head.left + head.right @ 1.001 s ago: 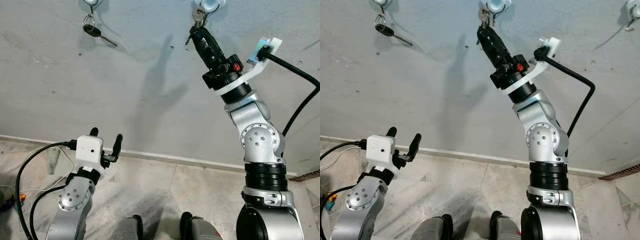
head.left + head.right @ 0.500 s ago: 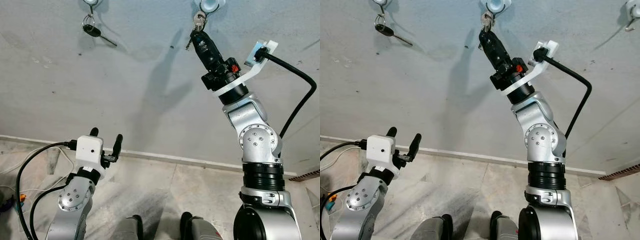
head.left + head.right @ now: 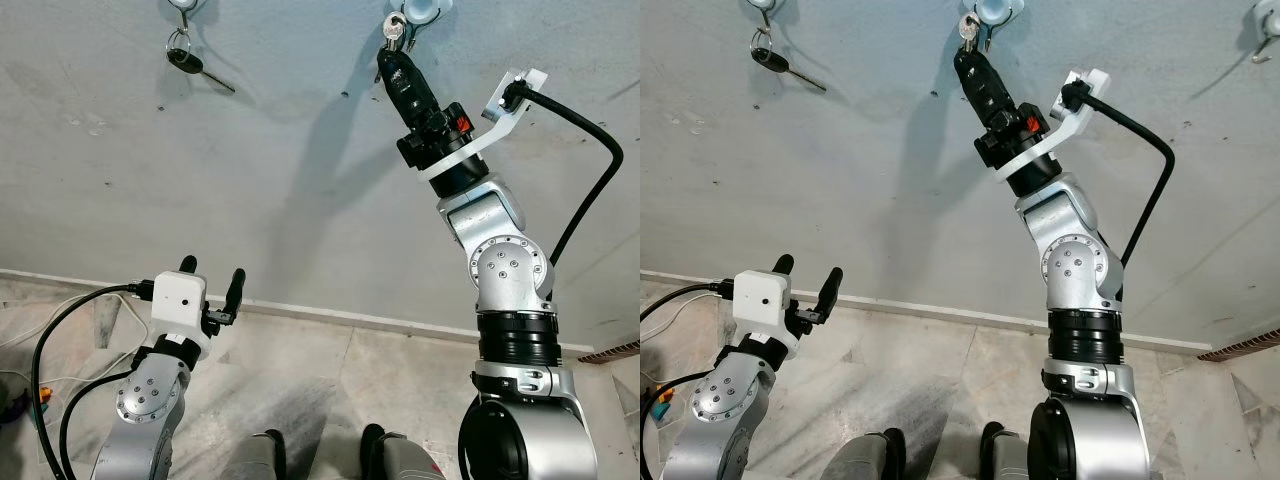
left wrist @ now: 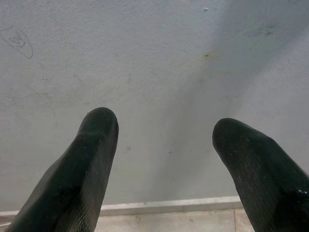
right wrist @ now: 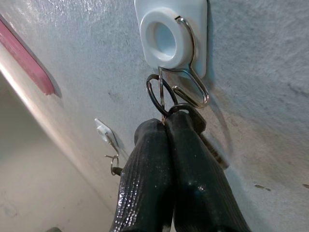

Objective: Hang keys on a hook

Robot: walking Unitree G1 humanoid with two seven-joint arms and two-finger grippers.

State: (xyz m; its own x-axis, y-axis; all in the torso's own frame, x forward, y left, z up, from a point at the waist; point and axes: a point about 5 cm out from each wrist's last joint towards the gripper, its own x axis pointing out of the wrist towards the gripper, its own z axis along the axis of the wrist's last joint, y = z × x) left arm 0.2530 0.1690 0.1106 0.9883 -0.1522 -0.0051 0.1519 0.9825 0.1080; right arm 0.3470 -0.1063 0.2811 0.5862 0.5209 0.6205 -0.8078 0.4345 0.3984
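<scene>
Head view: right gripper (image 3: 392, 55) is raised to the hook (image 3: 418, 12), pinching the keys (image 3: 394, 30) just below it. Left gripper (image 3: 211, 276) idles low, jaws wide.
R wrist: ring (image 5: 161, 94) beside the wire, prob. not hooked yet.

Right arm stretched high toward the wall, right gripper (image 5: 166, 126) fingers pinched together, left arm held low, bent, left gripper (image 4: 161, 128) fingers spread apart, pointing upward
</scene>
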